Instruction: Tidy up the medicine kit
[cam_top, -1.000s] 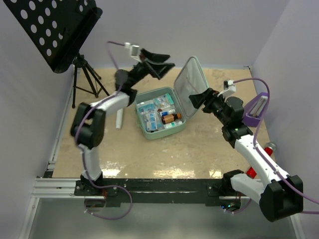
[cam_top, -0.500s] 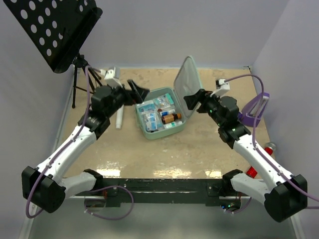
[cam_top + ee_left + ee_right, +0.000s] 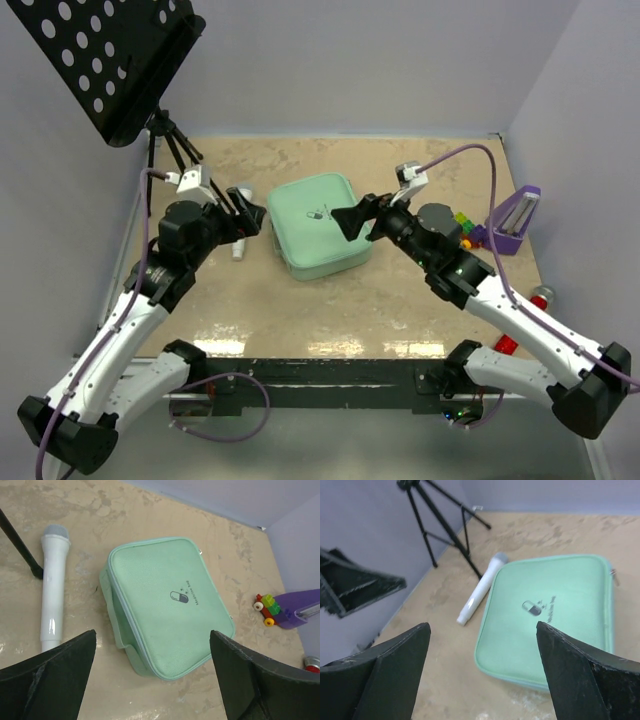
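The medicine kit (image 3: 320, 226) is a mint-green rounded-square case with a capsule mark on its lid. It lies closed and flat mid-table, and shows in the left wrist view (image 3: 165, 605) and the right wrist view (image 3: 550, 615). My left gripper (image 3: 248, 213) is open and empty, just left of the case. In the left wrist view (image 3: 152, 680) it hovers short of the case's near edge. My right gripper (image 3: 358, 220) is open and empty at the case's right edge, above the lid. In the right wrist view (image 3: 482, 677) it stands over the case's corner.
A white microphone (image 3: 240, 243) lies left of the case, also in the left wrist view (image 3: 52, 587). A black music stand on a tripod (image 3: 165, 140) fills the far left. A purple wedge (image 3: 513, 218) and toy bricks (image 3: 464, 226) sit at the right, a red-capped item (image 3: 541, 298) near the right edge.
The kit's lid went from standing open to shut flat. My right gripper moved up and left over the case. My left arm pulled back and lowered toward the case's left side.
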Controlling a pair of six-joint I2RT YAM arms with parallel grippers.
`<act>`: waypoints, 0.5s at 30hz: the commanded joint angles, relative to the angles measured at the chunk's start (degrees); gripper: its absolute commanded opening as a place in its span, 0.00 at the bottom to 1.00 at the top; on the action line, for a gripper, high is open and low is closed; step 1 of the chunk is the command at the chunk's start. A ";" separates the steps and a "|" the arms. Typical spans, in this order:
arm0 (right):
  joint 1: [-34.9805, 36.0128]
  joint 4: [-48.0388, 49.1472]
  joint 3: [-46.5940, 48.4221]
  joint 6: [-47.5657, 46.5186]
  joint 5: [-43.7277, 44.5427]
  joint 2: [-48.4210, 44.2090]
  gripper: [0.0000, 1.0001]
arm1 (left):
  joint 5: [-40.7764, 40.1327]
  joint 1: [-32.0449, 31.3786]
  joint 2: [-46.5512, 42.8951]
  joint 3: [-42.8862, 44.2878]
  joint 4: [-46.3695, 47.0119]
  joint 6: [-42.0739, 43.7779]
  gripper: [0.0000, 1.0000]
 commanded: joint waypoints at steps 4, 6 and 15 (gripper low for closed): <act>-11.99 4.57 3.78 5.77 3.46 11.92 0.89 | 7.45 0.39 3.00 -2.15 3.19 -2.21 0.97; -13.41 7.73 6.24 5.69 3.09 17.20 0.89 | 10.01 0.39 4.77 -6.36 6.00 -4.14 0.97; -19.21 12.49 26.00 6.66 -1.39 43.03 0.90 | 18.90 0.39 4.60 -22.37 24.03 -8.28 0.95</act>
